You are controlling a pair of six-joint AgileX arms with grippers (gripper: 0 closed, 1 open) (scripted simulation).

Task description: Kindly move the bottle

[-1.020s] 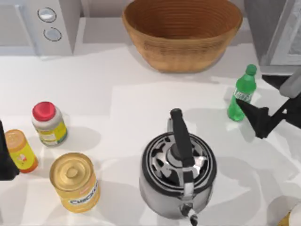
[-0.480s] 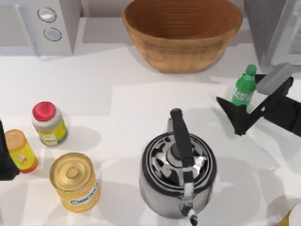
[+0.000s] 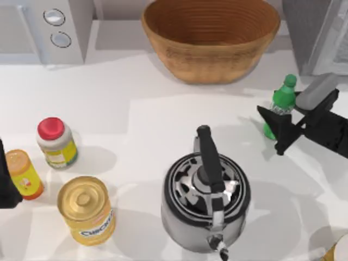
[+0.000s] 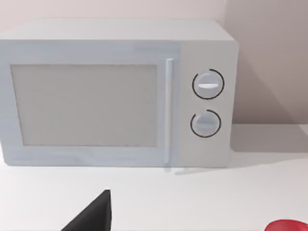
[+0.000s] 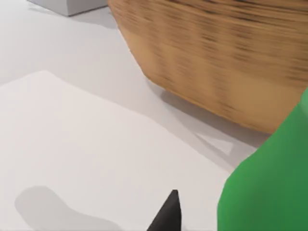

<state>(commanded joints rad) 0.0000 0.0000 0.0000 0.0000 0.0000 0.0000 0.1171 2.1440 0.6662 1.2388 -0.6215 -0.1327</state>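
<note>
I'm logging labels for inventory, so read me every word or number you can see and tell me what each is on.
"CHICK...", cut off by the curve: gold can.
Bottle label: too blurred to read.
Red-lidded jar label: too blurred.
Orange bottle label: too blurred.
Microwave dials: no markings readable.

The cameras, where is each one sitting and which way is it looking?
Top view: above the table, looking down at a slant at the kettle, basket and jars; the right end effector sits beside the bottle, and the parked left arm is at the left edge.
Left wrist view: on the left arm, facing the microwave; a dark fingertip shows.
Right wrist view: on the right arm, close to the bottle, basket behind; one fingertip shows.
Shared: top and right wrist views both show bottle and basket.
</note>
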